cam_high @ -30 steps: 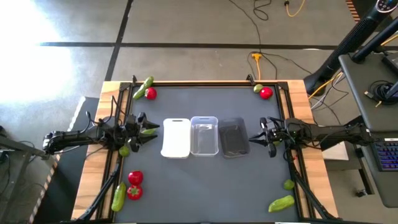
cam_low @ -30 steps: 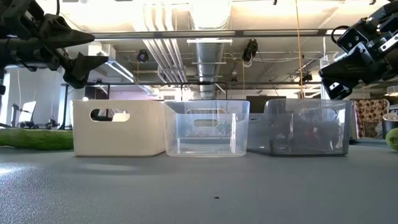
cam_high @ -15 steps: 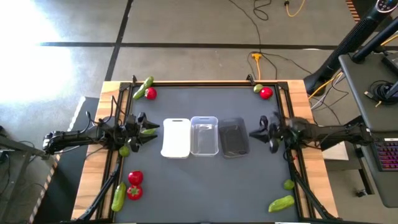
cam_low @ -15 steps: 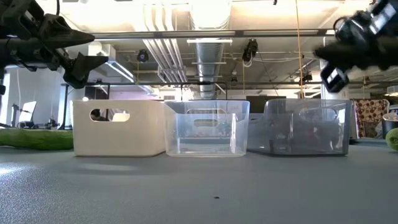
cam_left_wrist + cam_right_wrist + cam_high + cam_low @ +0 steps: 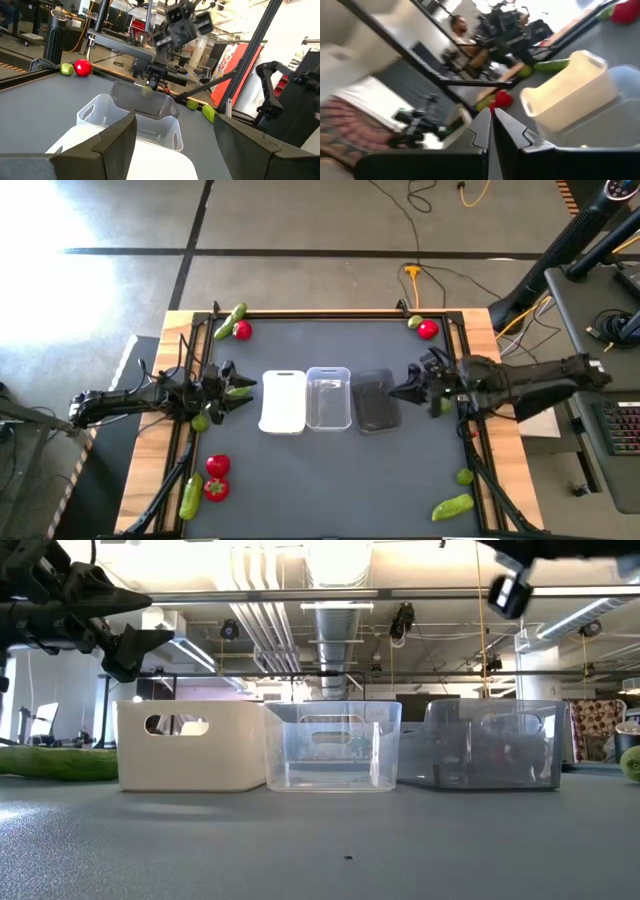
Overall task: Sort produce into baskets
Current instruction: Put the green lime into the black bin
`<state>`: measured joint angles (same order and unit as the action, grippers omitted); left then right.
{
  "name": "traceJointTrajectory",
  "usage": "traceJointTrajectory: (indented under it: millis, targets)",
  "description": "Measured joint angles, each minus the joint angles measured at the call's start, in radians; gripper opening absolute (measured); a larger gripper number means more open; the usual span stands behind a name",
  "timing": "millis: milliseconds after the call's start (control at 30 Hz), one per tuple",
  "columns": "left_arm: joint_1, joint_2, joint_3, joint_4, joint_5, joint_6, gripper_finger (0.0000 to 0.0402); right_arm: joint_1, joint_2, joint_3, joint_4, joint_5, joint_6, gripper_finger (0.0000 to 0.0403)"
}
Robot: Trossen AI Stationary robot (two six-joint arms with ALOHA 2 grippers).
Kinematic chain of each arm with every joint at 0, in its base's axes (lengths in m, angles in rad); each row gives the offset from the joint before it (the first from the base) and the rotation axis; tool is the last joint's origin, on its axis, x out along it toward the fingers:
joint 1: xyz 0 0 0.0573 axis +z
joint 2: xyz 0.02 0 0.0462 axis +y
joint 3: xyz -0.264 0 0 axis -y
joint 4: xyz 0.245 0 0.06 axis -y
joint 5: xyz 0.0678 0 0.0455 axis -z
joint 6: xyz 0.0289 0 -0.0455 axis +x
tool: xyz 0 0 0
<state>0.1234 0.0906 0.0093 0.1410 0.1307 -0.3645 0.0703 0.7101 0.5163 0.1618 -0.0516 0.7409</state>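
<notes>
The right claw (image 5: 412, 392) hovers at the smoky basket (image 5: 376, 402), fingers pressed together and seemingly empty; the left claw (image 5: 235, 390), spread wide, hangs at nine o'clock of the white basket (image 5: 283, 402). A lime (image 5: 464, 476), five o'clock on the counter (image 5: 330, 480), looks light, hard and roll-prone: pinch across its middle.

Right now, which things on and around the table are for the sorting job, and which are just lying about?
For the job: tomatoes, cucumbers, limes, white basket, clear basket, grey basket.

Just lying about: yellow cable, orange cable, keyboard.
</notes>
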Motion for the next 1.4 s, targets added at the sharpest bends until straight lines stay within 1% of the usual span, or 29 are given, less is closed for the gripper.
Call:
traceJointTrajectory:
  millis: [100,167,233,300,367,467,533,633,700,767,833,933,1033,1133,1200,1267,1333,1400]
  targets:
    - [0.000,0.000,0.000,0.000,0.000,0.000,0.0246,0.009,0.097,0.100,-0.060,0.024,0.025,0.0013]
    - [0.000,0.000,0.000,0.000,0.000,0.000,0.0246,0.009,0.139,0.155,-0.149,0.018,0.019,0.0013]
    - [0.000,0.000,0.000,0.000,0.000,0.000,0.0246,0.008,0.158,0.219,-0.221,0.034,0.011,0.0013]
    - [0.000,0.000,0.000,0.000,0.000,0.000,0.0246,0.008,0.166,0.264,-0.305,0.055,-0.052,0.0013]
    - [0.000,0.001,0.000,-0.001,0.000,0.000,0.0246,0.010,0.169,0.300,-0.390,0.056,-0.114,0.0013]
    - [0.000,0.002,0.000,-0.001,0.000,0.000,0.0246,0.013,0.168,0.369,-0.551,0.046,-0.131,0.0013]
    - [0.000,0.002,0.000,0.000,0.000,0.000,0.0246,0.020,0.171,0.431,-0.729,0.034,-0.132,0.0013]
    - [0.000,0.003,0.000,-0.001,0.000,0.000,0.0246,0.021,0.203,0.537,-1.124,0.030,-0.140,0.0013]
    - [0.000,0.003,0.000,0.000,0.000,0.000,0.0246,0.013,0.231,0.602,-1.360,0.053,-0.135,0.0014]
    - [0.000,0.003,0.000,0.000,0.000,0.000,0.0246,-0.006,0.260,0.640,-1.532,0.060,-0.158,0.0024]
    - [0.000,0.005,0.000,0.000,0.000,0.000,0.0246,-0.034,0.289,0.646,-1.651,0.052,-0.183,0.0047]
    - [0.000,0.005,0.000,0.000,0.000,0.000,0.0246,-0.100,0.330,0.598,-1.712,0.018,-0.206,0.0106]
    - [0.000,0.005,0.000,0.003,0.000,0.000,0.0246,-0.158,0.373,0.532,-1.697,0.002,-0.217,0.0174]
    - [0.001,0.005,0.000,0.012,-0.012,0.000,0.0246,-0.207,0.442,0.473,-1.687,-0.016,-0.273,0.0231]
    - [0.001,0.006,0.000,0.026,-0.018,0.000,0.0246,-0.233,0.486,0.440,-1.671,-0.044,-0.297,0.0258]
    - [0.001,0.007,0.000,0.049,-0.019,-0.013,0.0246,-0.252,0.531,0.413,-1.621,-0.101,-0.324,0.0278]
    - [0.001,0.005,0.004,0.052,-0.013,-0.100,0.0246,-0.260,0.590,0.397,-1.579,-0.141,-0.370,0.0293]
    - [0.001,0.007,0.015,0.050,-0.011,-0.158,0.0246,-0.265,0.646,0.385,-1.587,-0.142,-0.410,0.0305]
